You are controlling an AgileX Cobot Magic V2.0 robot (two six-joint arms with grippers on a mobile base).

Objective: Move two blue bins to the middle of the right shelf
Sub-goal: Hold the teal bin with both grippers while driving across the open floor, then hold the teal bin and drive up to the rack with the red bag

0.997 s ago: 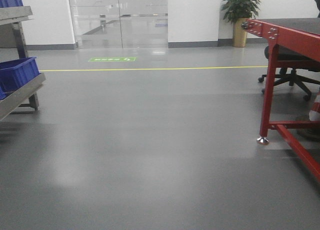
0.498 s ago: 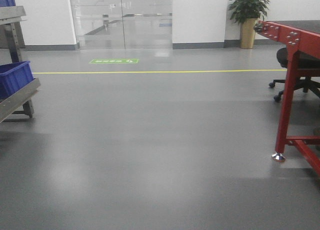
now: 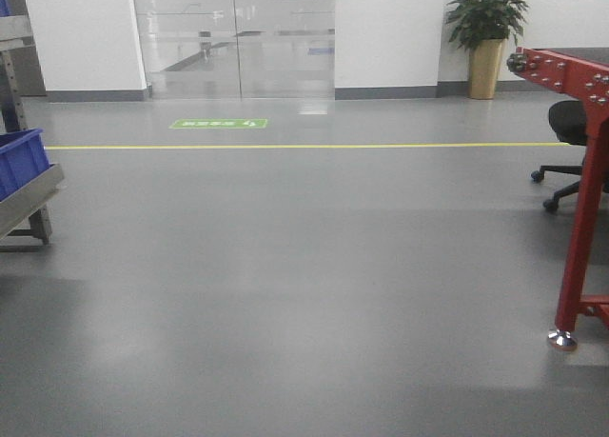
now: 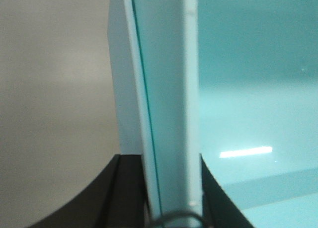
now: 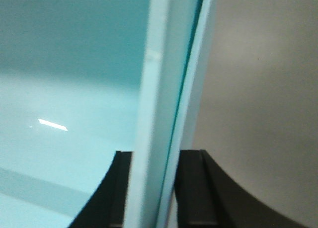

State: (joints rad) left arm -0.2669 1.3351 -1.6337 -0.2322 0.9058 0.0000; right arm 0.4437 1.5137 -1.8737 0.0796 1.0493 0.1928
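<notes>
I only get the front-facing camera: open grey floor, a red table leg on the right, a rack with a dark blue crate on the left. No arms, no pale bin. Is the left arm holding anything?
Observer: Yes. In the left wrist view, the left gripper has its black jaws on either side of one wall of a pale blue bin, with the rim running up between them.
Operator: And the right arm?
Observer: The right gripper is clamped the same way on a pale blue wall. That wall shows two thin layers with a dark seam between them. I cannot tell whether that is two bins nested.
</notes>
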